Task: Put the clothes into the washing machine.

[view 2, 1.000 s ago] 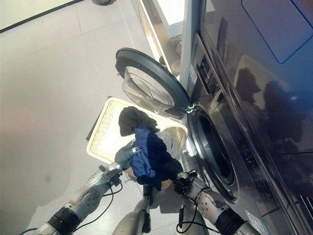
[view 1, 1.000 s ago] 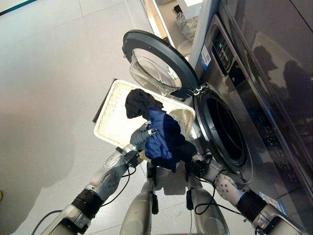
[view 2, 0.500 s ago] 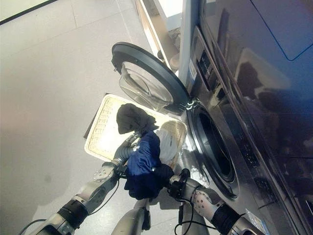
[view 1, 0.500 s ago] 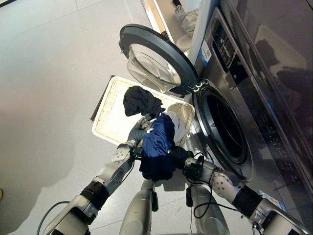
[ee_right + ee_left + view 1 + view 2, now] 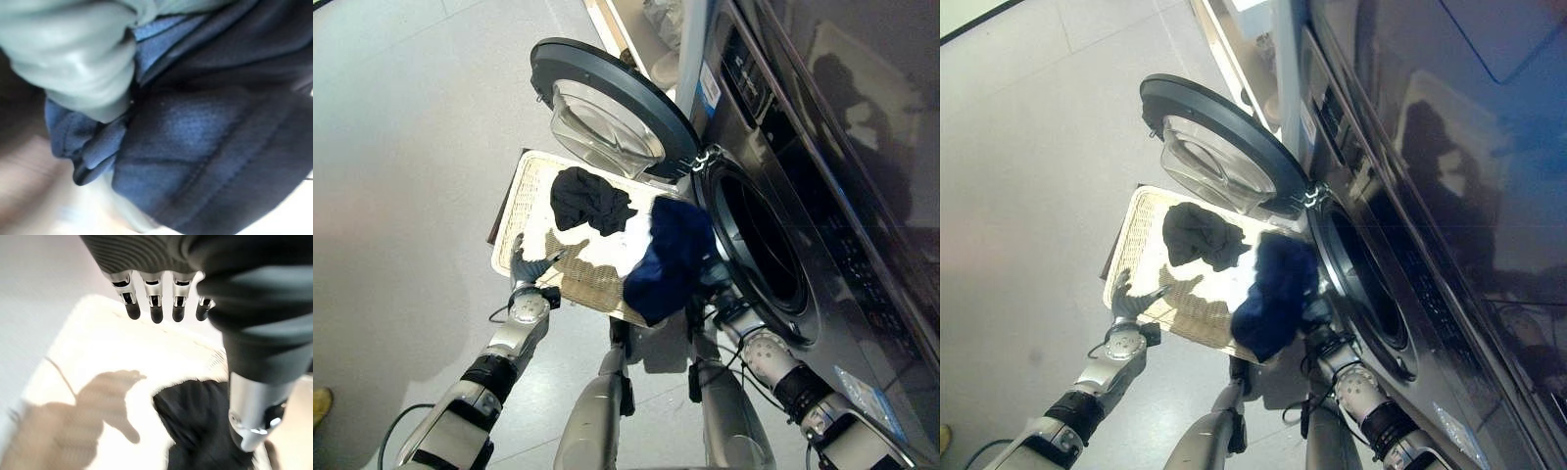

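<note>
A dark blue garment (image 5: 668,257) hangs bunched right in front of the washing machine's round drum opening (image 5: 759,250). My right hand (image 5: 73,49) is shut on it, its fingers curled into the blue cloth. A black garment (image 5: 591,199) lies crumpled in the cream woven basket (image 5: 514,211) on the floor. Over the basket's near left corner my left hand (image 5: 530,266) is open, fingers (image 5: 155,306) straight and holding nothing. The black garment (image 5: 200,421) lies just past them.
The machine's round glass door (image 5: 607,117) stands swung open to the left, above the far side of the basket. The machine's dark front (image 5: 822,147) takes up the right side. Grey tiled floor (image 5: 401,147) spreads out to the left.
My left hand let go of the blue garment and drew back left over the basket's corner. My right hand carried the garment up and right to the drum opening. The camera also shifted.
</note>
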